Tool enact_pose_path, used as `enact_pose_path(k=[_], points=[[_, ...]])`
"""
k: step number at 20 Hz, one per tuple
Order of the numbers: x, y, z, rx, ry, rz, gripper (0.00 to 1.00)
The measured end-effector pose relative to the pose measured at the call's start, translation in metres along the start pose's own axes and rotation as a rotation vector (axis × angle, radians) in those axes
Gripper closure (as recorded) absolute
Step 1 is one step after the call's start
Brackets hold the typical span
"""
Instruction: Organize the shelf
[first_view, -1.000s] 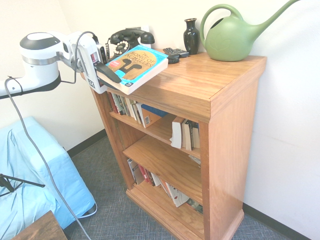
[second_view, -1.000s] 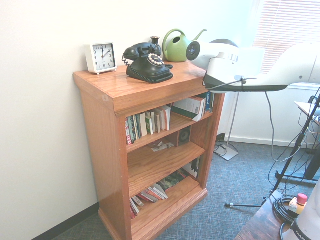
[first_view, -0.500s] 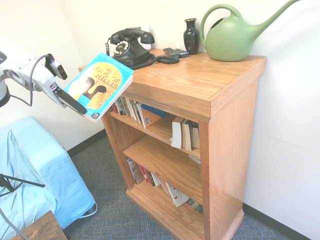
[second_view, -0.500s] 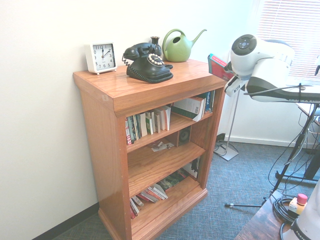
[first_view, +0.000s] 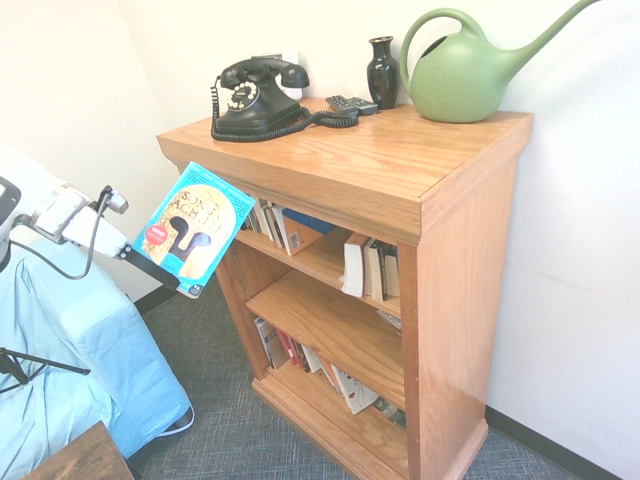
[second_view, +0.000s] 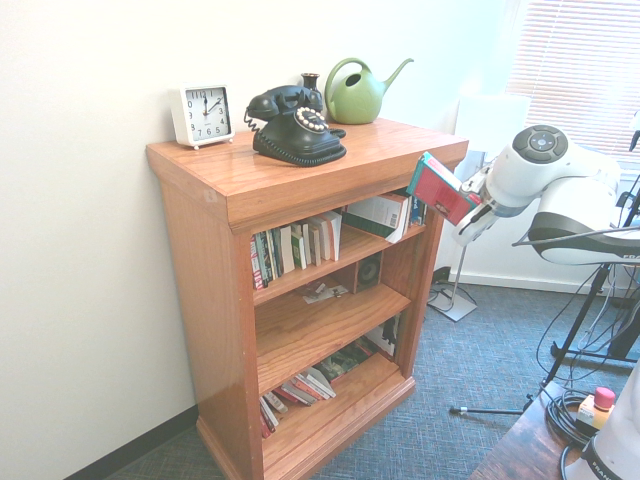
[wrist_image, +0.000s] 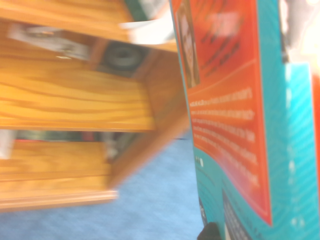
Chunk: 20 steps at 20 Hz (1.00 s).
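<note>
Since a second before, the gripper (first_view: 150, 268) had carried the turquoise book (first_view: 192, 228) off the top of the shelf (first_view: 400, 170) and lowered it beside the front left corner, level with the upper row of books (first_view: 262, 217). Its fingers were clamped on the book's lower edge, the cover tilted. The shelf stood against the wall with a black telephone (first_view: 252, 96), dark vase (first_view: 382, 71) and green watering can (first_view: 468, 75) on top, plus a white clock (second_view: 201, 114).

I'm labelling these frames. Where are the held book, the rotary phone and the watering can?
book (first_view: 193, 228): first exterior view, front cover.
rotary phone (second_view: 296, 126): second exterior view, dial.
watering can (first_view: 458, 82): first exterior view, body.
</note>
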<state>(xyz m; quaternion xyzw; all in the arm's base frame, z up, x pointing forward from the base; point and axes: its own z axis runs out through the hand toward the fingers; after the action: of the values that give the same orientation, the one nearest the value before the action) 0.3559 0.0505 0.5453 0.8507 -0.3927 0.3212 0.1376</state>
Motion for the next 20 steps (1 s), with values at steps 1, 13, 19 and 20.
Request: enact_pose_path(k=[1,13,19,20], points=[[-0.003,-0.004,0.010,0.018,-0.018,0.002,1.00],[-0.022,-0.052,0.124,0.126,-0.194,-0.019,1.00],[-0.009,-0.080,0.153,0.176,-0.263,-0.021,1.00],[-0.006,-0.083,0.156,0.182,-0.272,-0.017,1.00]])
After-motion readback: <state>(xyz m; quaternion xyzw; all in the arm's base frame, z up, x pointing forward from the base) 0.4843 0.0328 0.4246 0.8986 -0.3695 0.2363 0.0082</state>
